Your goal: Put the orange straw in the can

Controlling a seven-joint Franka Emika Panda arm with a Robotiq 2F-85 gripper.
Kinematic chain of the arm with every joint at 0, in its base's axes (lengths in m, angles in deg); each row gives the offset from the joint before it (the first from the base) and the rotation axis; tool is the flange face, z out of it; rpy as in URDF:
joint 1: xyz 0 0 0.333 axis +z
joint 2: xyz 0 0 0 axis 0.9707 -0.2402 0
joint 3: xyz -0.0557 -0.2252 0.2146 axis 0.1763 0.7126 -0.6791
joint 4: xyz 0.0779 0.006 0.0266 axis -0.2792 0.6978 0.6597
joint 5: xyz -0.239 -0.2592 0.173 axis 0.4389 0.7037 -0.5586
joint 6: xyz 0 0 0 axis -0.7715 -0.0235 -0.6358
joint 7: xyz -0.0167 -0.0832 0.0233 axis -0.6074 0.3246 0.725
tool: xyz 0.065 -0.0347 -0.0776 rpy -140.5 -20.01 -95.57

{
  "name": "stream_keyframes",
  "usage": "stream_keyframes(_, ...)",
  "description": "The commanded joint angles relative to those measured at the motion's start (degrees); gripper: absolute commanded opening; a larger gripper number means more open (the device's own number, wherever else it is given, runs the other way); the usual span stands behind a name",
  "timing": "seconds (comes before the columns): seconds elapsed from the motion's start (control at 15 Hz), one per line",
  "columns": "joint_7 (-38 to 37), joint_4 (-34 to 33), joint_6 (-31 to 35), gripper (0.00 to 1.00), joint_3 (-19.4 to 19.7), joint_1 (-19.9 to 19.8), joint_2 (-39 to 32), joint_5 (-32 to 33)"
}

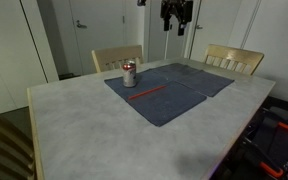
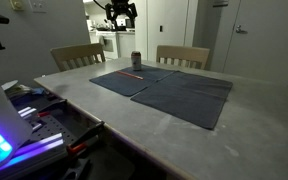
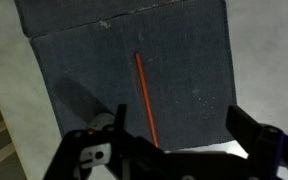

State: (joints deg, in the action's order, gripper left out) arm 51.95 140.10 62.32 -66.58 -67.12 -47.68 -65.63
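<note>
Gripper, in an exterior view: the gripper (image 1: 176, 15) hangs high above the far side of the bench (image 1: 74, 130), well apart from everything on it. Its jaws are spread wide and hold nothing.
Straw, same view: the orange straw (image 1: 147, 93) lies flat on the blue mat (image 1: 174, 105), just beside the can (image 1: 129, 74).
Can, same view: it stands upright near the mat's far corner, opening upward and ready to take the straw, with nothing in it yet.
Chairs, same view: wooden chairs (image 1: 117, 57) are tucked in at the far edge, clear of the work.
Layout, in an exterior view: the can (image 2: 136, 60) stands behind the straw (image 2: 131, 73), which shows only as a thin red line. The gripper (image 2: 121, 14) is far overhead.
Wrist view: the camera looks straight down. The straw (image 3: 145, 95) runs lengthwise down the mat (image 3: 84, 60), and its near end lies between the open fingers (image 3: 246, 125).
Reason for pose: the height probably gives a full view before descent. The jaws appear set to pinch across the straw's thin width.
</note>
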Motion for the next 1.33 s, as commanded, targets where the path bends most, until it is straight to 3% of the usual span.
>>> stream_keyframes(0.0,0.4,-0.75,-0.2,1.0,-1.28,-1.31,-0.89,-0.02)
stream_keyframes(0.33,2.45,-3.69,0.16,1.0,-1.75,-1.23,-4.76,2.35)
stream_keyframes(0.73,15.37,-7.85,5.69,1.0,-3.0,-2.15,-12.43,2.97)
stream_keyframes(1.27,31.18,-14.99,12.05,1.0,-5.2,-8.04,-25.08,-6.07)
